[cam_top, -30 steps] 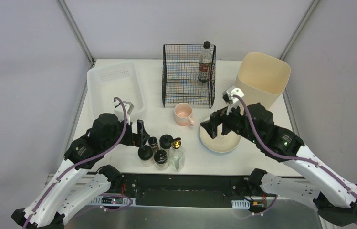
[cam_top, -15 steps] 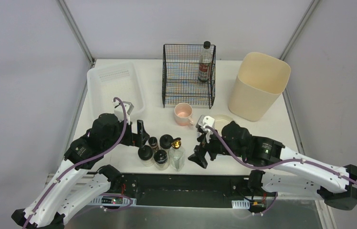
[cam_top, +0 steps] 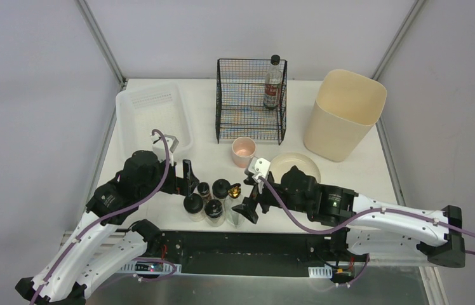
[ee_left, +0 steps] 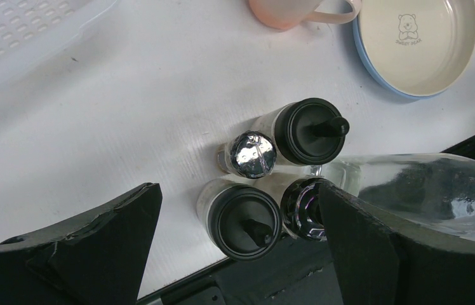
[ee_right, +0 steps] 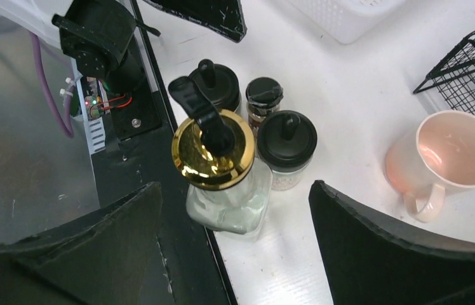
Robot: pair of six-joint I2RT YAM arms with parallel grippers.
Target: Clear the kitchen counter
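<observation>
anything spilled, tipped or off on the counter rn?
Nothing stands out. The jars stand upright in a tight cluster, the cup is upright, the plate lies flat, and the bottle stands in the rack. No spill shows. Only note: the gold-capped dispenser sits close to the near edge of the counter.

Plain grey walls (cam_top: 32, 95), metal corner posts (cam_top: 102, 44)

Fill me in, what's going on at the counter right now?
The right gripper is open and lined up on the gold-capped bottle at the near edge. The left gripper is open, facing the jars beside it. Neither holds anything. The pink cup and plate sit on the kitchen counter.
</observation>
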